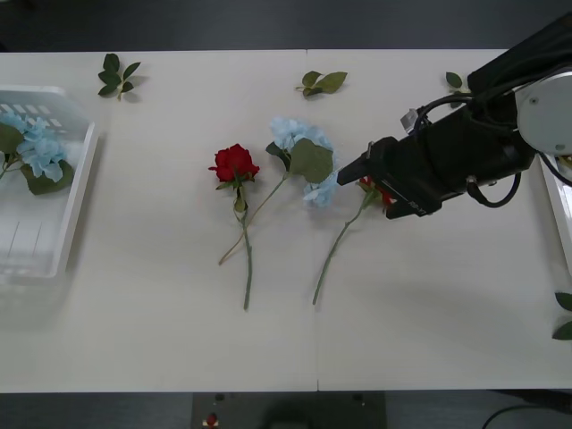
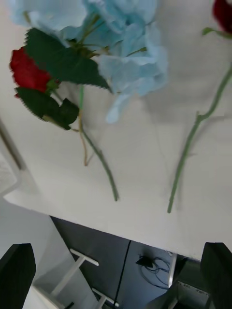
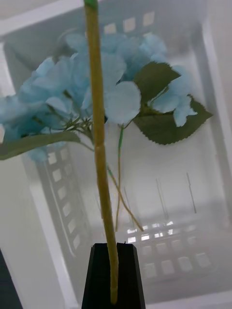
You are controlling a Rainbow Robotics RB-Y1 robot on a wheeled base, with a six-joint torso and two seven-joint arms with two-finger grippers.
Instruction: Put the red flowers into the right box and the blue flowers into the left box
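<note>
Reaching over a red flower (image 1: 376, 191) — right hand (image 1: 350, 168) open, tilted.

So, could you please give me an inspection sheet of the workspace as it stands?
Surface: white table.
Job's things: blue flowers in left box; loose blue flower, centre red rose and second red rose on the table; right box at the table's right edge.
Clutter: leaf sprigs along the far edge.
Grippers: right gripper over the second red rose, jaws open; left gripper shut on blue flower stem over the left box.
Cables: black cables behind the right gripper.
Surroundings: dark floor.
</note>
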